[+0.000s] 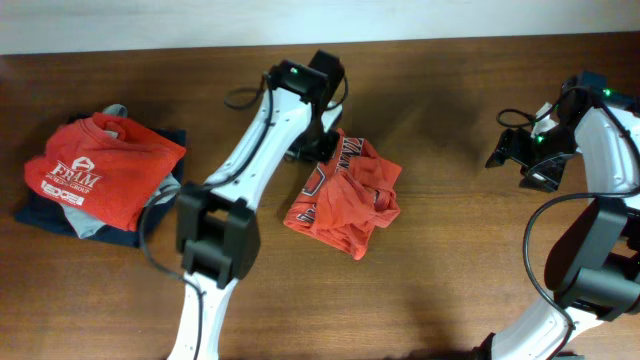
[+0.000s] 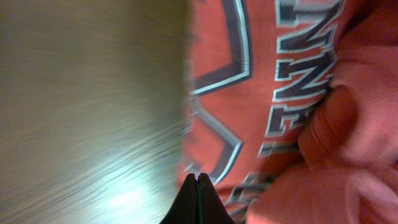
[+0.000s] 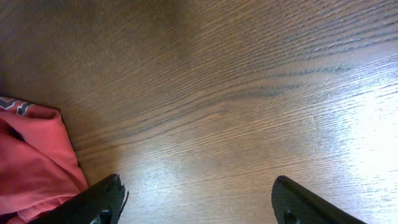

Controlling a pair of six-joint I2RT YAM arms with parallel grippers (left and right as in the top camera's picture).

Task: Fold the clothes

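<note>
Left claw (image 2: 198, 182) fully closed at coral-red T-shirt (image 1: 352, 200) 11 o'clock edge maybe grips no fabric, so pull fails; right claw (image 3: 198, 198) wide, 3 o'clock.

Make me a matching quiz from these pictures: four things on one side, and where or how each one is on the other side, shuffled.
Things:
1. coral-red T-shirt
2. red FRAM tee
3. left gripper
4. right gripper

States:
A. open, over bare table
B. on top of the pile at the left
C. bunched up mid-table
D. shut, at the lettered shirt's edge

Pairs: 1-C, 2-B, 3-D, 4-A
</note>
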